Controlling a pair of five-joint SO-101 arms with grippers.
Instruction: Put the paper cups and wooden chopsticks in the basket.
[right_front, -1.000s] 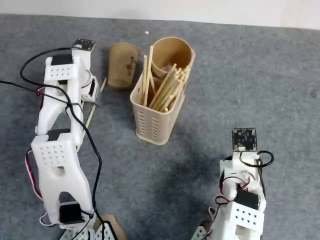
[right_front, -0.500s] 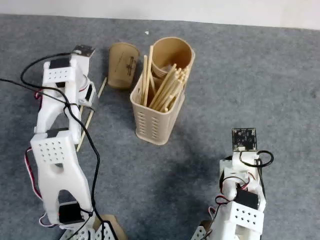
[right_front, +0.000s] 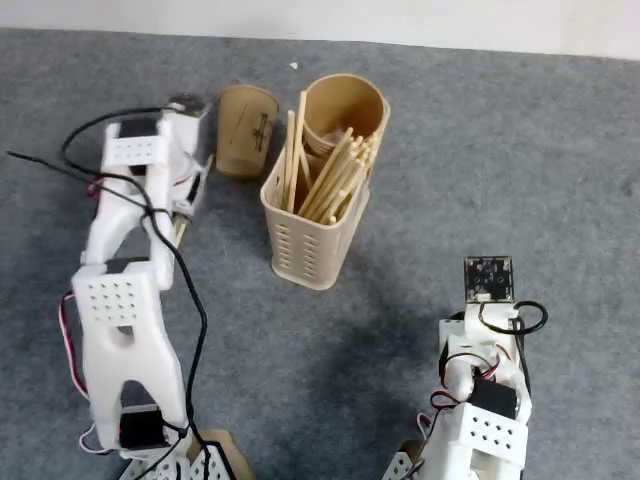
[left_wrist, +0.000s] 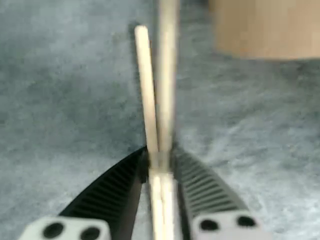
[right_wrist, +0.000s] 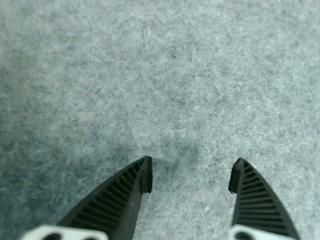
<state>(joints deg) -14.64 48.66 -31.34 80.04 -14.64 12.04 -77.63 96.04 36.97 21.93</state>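
Wooden chopsticks (left_wrist: 147, 90) are pinched between the left gripper's (left_wrist: 159, 160) fingers, low over the grey carpet, left of the basket (right_front: 305, 245). The pair sits unevenly in the grip, so one stick may slip, or the tips may snag the basket rim or knock the paper cup (right_front: 246, 130) lying far left. The right gripper (right_wrist: 190, 175) hangs spread and empty, near right.

**Left wrist view.** The held chopsticks (left_wrist: 149, 90) are blurred, one more than the other. Their near ends run off the edge between the left fingers (left_wrist: 117, 187). The lying paper cup (left_wrist: 265, 27) is blurred and cut by the edge.

**Right wrist view.** The right fingers (right_wrist: 125, 195) are cut off at their roots.

**High view.** The left arm (right_front: 135, 200) covers most of the held chopsticks. The bundled chopsticks (right_front: 335, 175) hide part of the nested cup (right_front: 350, 100). A white speck (right_front: 293, 66) is too small to tell.
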